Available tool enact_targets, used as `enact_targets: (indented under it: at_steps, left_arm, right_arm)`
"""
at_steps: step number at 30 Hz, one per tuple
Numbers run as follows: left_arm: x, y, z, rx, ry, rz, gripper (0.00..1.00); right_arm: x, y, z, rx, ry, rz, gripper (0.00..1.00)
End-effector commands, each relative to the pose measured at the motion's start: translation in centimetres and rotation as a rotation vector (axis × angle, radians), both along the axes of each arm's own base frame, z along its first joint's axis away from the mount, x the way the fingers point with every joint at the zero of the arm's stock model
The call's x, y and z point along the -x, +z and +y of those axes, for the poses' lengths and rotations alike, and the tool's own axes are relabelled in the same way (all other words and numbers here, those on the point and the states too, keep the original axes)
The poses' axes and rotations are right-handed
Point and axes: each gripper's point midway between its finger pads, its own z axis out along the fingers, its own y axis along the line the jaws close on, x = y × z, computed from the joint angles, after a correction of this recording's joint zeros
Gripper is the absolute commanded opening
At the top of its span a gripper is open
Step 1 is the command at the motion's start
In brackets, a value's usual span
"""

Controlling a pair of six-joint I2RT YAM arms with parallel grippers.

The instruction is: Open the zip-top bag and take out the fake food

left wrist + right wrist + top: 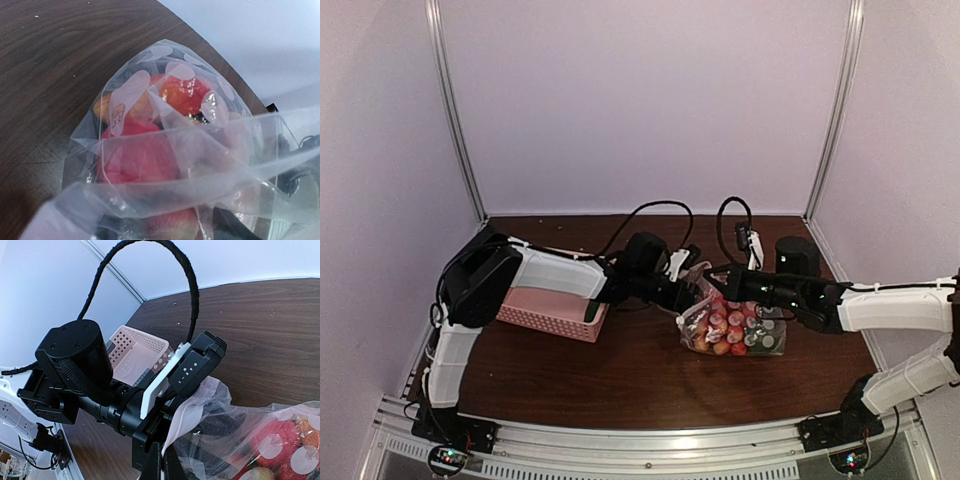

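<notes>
The zip-top bag (pixel 735 328), clear with white dots, lies at the table's middle right, its mouth lifted toward the left. The fake food (pixel 723 335), red and orange pieces, is packed inside. My left gripper (pixel 691 277) and right gripper (pixel 713 284) meet at the bag's raised top edge. In the right wrist view my right gripper (pixel 167 462) is shut on the white zip strip (pixel 192 412). The left gripper (pixel 172 415) is open at the same edge, below it. The left wrist view looks into the bag (pixel 175 165) at red and orange food (pixel 135 155); plastic hides its fingers.
A pink perforated basket (pixel 550 311) stands on the table left of the bag, under the left arm; it also shows in the right wrist view (pixel 135 352). Black cables (pixel 650 212) loop above both wrists. White walls close the back and sides.
</notes>
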Motion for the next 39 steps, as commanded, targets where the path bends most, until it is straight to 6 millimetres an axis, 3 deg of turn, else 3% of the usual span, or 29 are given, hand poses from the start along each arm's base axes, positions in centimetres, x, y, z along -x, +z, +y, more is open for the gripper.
enact_targets:
  at_steps: [1, 9, 16, 23, 27, 36, 39]
  left_arm:
    - [0.4, -2.0, -0.4, -0.02, -0.02, 0.021, 0.65]
    - [1.3, -4.5, 0.2, -0.067, -0.04, 0.051, 0.66]
    - [2.4, -5.4, 0.6, -0.07, -0.069, 0.069, 0.67]
    - [1.9, -3.4, 0.0, -0.014, -0.059, 0.046, 0.31]
    - [1.7, -2.3, 0.2, -0.01, -0.054, 0.017, 0.16]
    - [0.8, 0.1, 1.8, -0.008, -0.01, -0.049, 0.0]
    - [0.9, 1.1, 2.1, 0.0, -0.017, -0.084, 0.0]
  right_arm:
    - [-0.3, -0.4, -0.1, 0.0, -0.024, -0.01, 0.0]
    - [-0.5, -2.8, -0.8, 0.042, -0.056, 0.024, 0.0]
    - [-0.4, -4.0, -1.2, 0.06, -0.069, 0.038, 0.0]
    - [-0.4, -3.8, -1.8, 0.094, -0.082, 0.029, 0.01]
    - [-0.9, -3.1, -3.3, 0.121, -0.124, 0.018, 0.12]
    - [-2.3, -3.6, -8.9, 0.16, -0.267, 0.057, 0.51]
    - [-2.7, -4.5, -11.4, 0.198, -0.339, 0.087, 0.62]
